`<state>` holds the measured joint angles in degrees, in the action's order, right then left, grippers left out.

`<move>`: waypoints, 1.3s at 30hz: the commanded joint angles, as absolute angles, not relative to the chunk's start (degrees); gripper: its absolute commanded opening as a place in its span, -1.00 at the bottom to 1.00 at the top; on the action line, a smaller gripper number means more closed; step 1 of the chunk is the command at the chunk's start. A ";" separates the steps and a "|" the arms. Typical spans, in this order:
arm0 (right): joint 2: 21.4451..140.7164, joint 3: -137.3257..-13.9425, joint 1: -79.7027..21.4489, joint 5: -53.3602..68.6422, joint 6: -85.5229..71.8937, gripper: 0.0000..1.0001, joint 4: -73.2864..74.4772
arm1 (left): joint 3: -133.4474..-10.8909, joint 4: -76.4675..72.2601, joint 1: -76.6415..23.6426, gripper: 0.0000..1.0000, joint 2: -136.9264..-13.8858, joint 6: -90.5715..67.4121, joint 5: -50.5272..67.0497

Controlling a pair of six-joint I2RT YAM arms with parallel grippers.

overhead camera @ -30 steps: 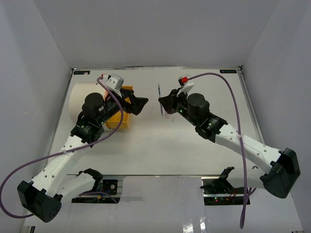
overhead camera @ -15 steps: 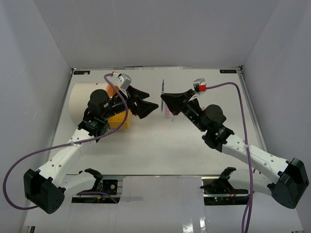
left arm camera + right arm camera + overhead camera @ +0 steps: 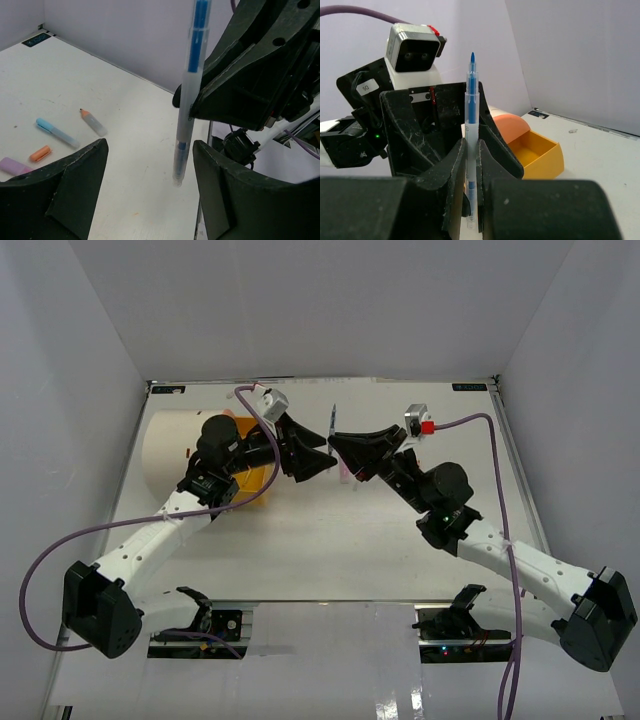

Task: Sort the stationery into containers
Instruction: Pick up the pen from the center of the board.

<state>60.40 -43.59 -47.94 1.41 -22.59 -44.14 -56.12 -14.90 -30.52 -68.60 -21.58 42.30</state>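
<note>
- Your right gripper is clamped shut on the blue pen. In the right wrist view its fingers pinch the lower part of the clear barrel from both sides. The pen stands upright with its blue tip at the top.
- The pen is held in the air above the table, to the right of the cream drum and past the orange drawer pulled out of it.
- Your left gripper is wide open and holds nothing. It reaches out from over the drum and meets the right gripper tip to tip.
- In the left wrist view the pen hangs between the left gripper's fingers, nearer the one on the right of that view. There is a gap on each side and no contact is visible.
- The drawer sits open in front of the drum's orange face.
- More stationery lies on the table: a light blue marker, a clear pen with an orange tip, a short orange marker and a lilac piece at the frame edge. That view does not show where they lie relative to the drum.
</note>
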 commanded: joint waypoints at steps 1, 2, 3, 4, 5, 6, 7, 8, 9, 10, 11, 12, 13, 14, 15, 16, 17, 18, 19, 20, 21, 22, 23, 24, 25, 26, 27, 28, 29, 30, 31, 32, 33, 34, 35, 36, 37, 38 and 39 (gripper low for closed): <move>60.56 -43.16 -47.72 3.78 -23.82 -0.85 -49.92 | -58.88 -18.81 -31.20 0.57 -68.90 -22.59 45.35; 60.82 -42.98 -47.72 4.30 -24.17 -0.85 -50.27 | -59.32 -19.07 -31.29 0.56 -69.17 -22.67 45.79; 60.99 -42.80 -47.72 4.48 -24.26 -0.85 -51.06 | -59.50 -19.25 -31.38 0.53 -69.43 -22.76 45.96; 61.17 -42.72 -47.72 4.74 -24.52 -0.85 -51.50 | -59.76 -19.25 -31.46 0.51 -69.96 -23.02 46.05; 61.35 -42.54 -47.72 4.92 -25.04 -0.85 -51.94 | -59.94 -19.25 -31.64 0.49 -70.22 -23.03 46.14; 61.43 -42.19 -47.72 5.27 -25.22 -0.85 -52.99 | -60.20 -19.34 -31.81 0.45 -70.40 -23.03 46.32; 61.52 -42.19 -47.64 5.36 -25.40 -0.85 -53.35 | -60.29 -19.34 -31.90 0.42 -70.57 -23.11 46.32; 61.61 -42.19 -47.72 5.54 -25.49 -0.85 -53.52 | -60.29 -19.51 -32.17 0.40 -70.92 -23.12 46.32; 61.79 -42.19 -47.64 5.80 -25.66 -0.85 -53.87 | -60.29 -19.60 -32.25 0.38 -71.10 -23.12 46.41; 61.87 -42.27 -47.72 5.89 -25.66 -0.85 -54.14 | -60.38 -19.69 -32.34 0.34 -71.19 -23.12 46.49; 62.05 -42.28 -47.64 6.06 -25.66 -0.85 -54.23 | -60.47 -19.77 -32.43 0.32 -71.45 -23.20 46.49; 62.31 -42.19 -47.64 6.33 -25.93 -0.85 -54.40 | -60.64 -19.86 -32.52 0.30 -71.54 -23.20 46.67; 62.40 -42.19 -47.72 6.50 -26.10 -0.85 -54.93 | -60.73 -20.04 -32.61 0.25 -71.63 -23.20 46.76; 62.66 -42.01 -47.64 6.68 -26.19 -0.85 -55.02 | -60.91 -20.13 -32.61 0.22 -71.80 -23.38 46.84; 62.75 -42.01 -47.64 6.77 -26.19 -0.85 -55.11 | -61.00 -20.21 -32.61 0.19 -71.81 -23.38 46.85; 62.84 -41.75 -47.72 6.85 -26.45 -0.85 -55.80 | -61.08 -20.30 -32.69 0.12 -71.89 -23.47 46.93; 63.02 -41.57 -47.64 6.94 -26.54 -0.85 -56.16 | -61.08 -20.22 -32.70 0.08 -72.07 -23.38 47.02; 63.02 -41.49 -47.72 7.03 -26.54 -0.85 -56.34 | -61.08 -20.21 -32.78 0.04 -72.07 -23.47 47.20; 63.02 -41.40 -47.72 7.03 -26.54 -0.85 -56.34 | -61.08 -20.30 -32.78 -0.02 -72.16 -23.55 47.28; 63.10 -41.40 -47.72 7.21 -26.54 -0.85 -56.42 | -61.08 -20.30 -32.78 -0.12 -72.16 -23.47 47.29; 63.02 -41.48 -47.72 7.29 -26.46 -0.85 -56.51 | -61.08 -20.39 -32.78 -0.17 -72.07 -23.38 47.20; 63.10 -41.22 -47.64 7.29 -26.46 -0.85 -56.69 | -61.00 -20.39 -32.78 -0.24 -72.07 -23.29 46.94; 63.19 -41.13 -47.64 7.29 -26.46 -0.85 -56.86 | -60.82 -20.39 -32.78 -0.35 -71.98 -23.20 46.85; 63.19 -40.96 -47.72 7.21 -26.37 -0.85 -56.87 | -60.73 -20.39 -32.78 -0.39 -71.90 -23.12 46.76; 63.11 -40.78 -47.72 7.21 -26.37 -0.85 -56.95 | -60.73 -20.13 -32.78 -0.44 -71.89 -23.03 46.67; 63.11 -40.17 -47.64 7.21 -26.19 -0.85 -56.95 | -60.82 -19.78 -32.78 -0.48 -71.81 -22.77 46.32; 62.93 -39.91 -47.64 7.12 -26.10 -0.85 -57.04 | -60.82 -19.43 -32.78 -0.59 -71.81 -22.50 46.14; 62.58 -39.21 -47.64 7.03 -25.84 -0.85 -57.04 | -60.82 -18.47 -32.78 -0.65 -71.63 -21.72 45.88; 62.23 -38.76 -47.55 6.60 -25.58 -0.85 -57.04 | -60.82 -17.94 -32.78 -0.72 -71.54 -21.36 45.62; 61.97 -38.32 -47.46 6.33 -25.40 -0.85 -56.95 | -60.73 -17.58 -32.78 -0.82 -71.46 -21.01 44.83; 61.53 -37.89 -47.46 5.98 -25.14 -0.85 -56.87 | -60.82 -16.62 -32.78 -0.86 -71.28 -20.22 44.48; 60.91 -37.45 -47.46 5.11 -24.88 -0.85 -56.69 | -60.73 -16.18 -32.78 -0.88 -71.19 -19.78 44.21; 60.47 -36.57 -47.29 4.75 -24.61 -0.85 -56.34 | -60.82 -15.74 -32.78 -0.93 -71.19 -19.34 43.86; 60.12 -36.21 -47.11 4.40 -24.52 -0.85 -55.99 | -60.91 -14.60 -32.78 -0.95 -71.19 -18.47 43.51; 59.33 -35.86 -47.02 3.96 -24.26 -0.81 -55.55 | -61.08 -13.89 -32.78 -0.97 -71.28 -17.94 43.33; 59.07 -35.42 -47.02 3.78 -23.47 -0.77 -55.11 | -61.43 -13.10 -32.78 -0.99 -71.19 -17.32 43.07; 58.71 -35.42 -47.02 3.78 -22.94 -0.68 -53.72 | -61.61 -11.53 -32.78 -1.00 -71.37 -16.62 42.81; 58.10 -35.42 -46.93 3.52 -22.33 -0.48 -52.66 | -61.79 -10.64 -32.78 -1.00 -71.37 -15.39 42.54; 57.75 -35.42 -46.93 3.17 -21.89 -0.40 -51.69 | -61.96 -9.76 -32.78 -1.00 -71.45 -14.77 42.28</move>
<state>60.40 -36.18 -47.20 4.08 -24.82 -52.64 -59.02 -11.86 -34.33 -72.69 -18.20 46.83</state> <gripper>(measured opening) 0.277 0.226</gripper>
